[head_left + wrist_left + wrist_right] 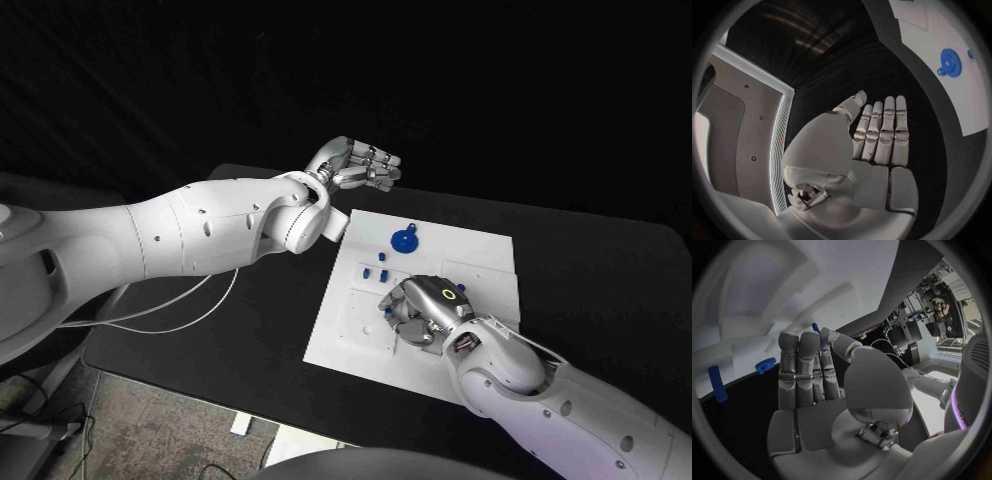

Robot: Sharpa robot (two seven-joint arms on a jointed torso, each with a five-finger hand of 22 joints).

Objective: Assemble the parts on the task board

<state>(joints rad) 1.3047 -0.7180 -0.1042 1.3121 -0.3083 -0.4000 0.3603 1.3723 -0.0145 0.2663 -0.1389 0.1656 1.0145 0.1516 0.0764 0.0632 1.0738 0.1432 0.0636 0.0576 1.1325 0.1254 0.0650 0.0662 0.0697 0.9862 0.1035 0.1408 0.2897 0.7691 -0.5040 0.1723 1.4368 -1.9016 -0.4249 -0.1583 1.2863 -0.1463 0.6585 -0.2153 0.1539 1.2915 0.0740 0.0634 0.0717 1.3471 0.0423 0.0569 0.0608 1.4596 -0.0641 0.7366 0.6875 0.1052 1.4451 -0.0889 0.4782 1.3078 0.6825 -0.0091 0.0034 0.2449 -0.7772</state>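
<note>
**R hand low over board, L hand raised behind it**

R hand (pixel 426 308) hovers over white task board (pixel 483 250); whether it pinches a small blue part (pixel 816 328) at its fingertips can't be told. Blue gear (pixel 405 240) lies just beyond. L hand (pixel 358 165), farther back off the board, fingers curled, holds nothing.

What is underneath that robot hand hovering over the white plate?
Under the right robot hand lies the white task board, with small blue parts beside it. In the right wrist view a blue part peeks past the fingertips; whatever lies directly beneath is covered.
</note>
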